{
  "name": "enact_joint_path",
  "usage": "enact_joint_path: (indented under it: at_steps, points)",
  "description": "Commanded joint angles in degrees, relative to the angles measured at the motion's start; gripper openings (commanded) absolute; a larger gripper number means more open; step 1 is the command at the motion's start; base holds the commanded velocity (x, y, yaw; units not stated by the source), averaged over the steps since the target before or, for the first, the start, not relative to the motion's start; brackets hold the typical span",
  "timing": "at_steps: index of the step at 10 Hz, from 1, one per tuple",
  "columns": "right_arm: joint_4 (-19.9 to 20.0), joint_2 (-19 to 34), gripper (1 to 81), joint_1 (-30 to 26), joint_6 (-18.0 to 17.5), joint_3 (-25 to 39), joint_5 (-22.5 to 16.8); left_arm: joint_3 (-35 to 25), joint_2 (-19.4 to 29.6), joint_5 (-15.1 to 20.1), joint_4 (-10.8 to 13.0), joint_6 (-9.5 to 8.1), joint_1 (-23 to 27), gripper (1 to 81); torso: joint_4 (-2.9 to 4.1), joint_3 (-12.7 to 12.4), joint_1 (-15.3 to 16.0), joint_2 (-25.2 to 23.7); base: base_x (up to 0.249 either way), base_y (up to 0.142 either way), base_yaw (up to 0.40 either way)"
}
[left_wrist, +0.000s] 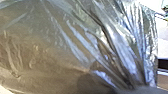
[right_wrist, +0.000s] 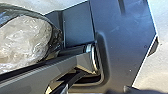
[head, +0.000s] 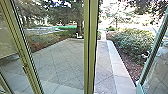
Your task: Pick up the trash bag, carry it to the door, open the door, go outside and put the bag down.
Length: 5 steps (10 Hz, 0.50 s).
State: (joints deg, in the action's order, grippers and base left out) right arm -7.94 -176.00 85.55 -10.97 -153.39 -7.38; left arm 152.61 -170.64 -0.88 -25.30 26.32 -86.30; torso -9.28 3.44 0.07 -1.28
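Late carry stage (est.): pickup and opening are appearing done, w/ glass door (head: 154,53) standing open, exit onto paving (head: 58,60) and set-down remaining, while trash bag (left_wrist: 52,50) is bunching at L jaws, apparently clamped on its gathered film, R jaws' state remaining unclear (can't tell).

Grey paving (head: 62,57) with diagonal joints is edged on the right by pale slabs (head: 119,68).

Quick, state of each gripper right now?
Left: can't tell open or shut; trash bag bunches up close by, probably held.
Right: can't tell.
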Motion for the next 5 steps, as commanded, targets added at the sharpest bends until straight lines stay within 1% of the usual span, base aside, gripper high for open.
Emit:
enact_joint_path:
  at_steps: [1,2,3,5]
  points:
    - [0.20,-0.87,81.1,-2.36,0.34,0.04,-3.44,0.23,0.13,3.51,0.33,0.40,2.75,1.0,0.00,0.00,0.00,0.00,0.000,0.000,0.000]
    - [0.20,-1.14,81.1,-2.09,0.34,-0.05,-3.26,0.23,-0.14,3.51,0.33,0.49,2.75,1.0,0.00,0.00,0.00,0.00,0.000,0.000,0.000]
    - [0.11,-1.23,81.1,-1.65,0.34,-0.05,-2.21,0.23,-0.32,3.51,0.33,0.75,2.75,1.0,0.00,0.00,0.00,0.00,0.000,0.000,0.000]
    - [-0.50,-1.40,81.1,-1.39,0.42,-0.05,-2.03,0.23,-0.67,3.60,0.33,1.98,2.75,1.0,0.00,0.00,0.00,0.00,0.000,0.000,0.000]
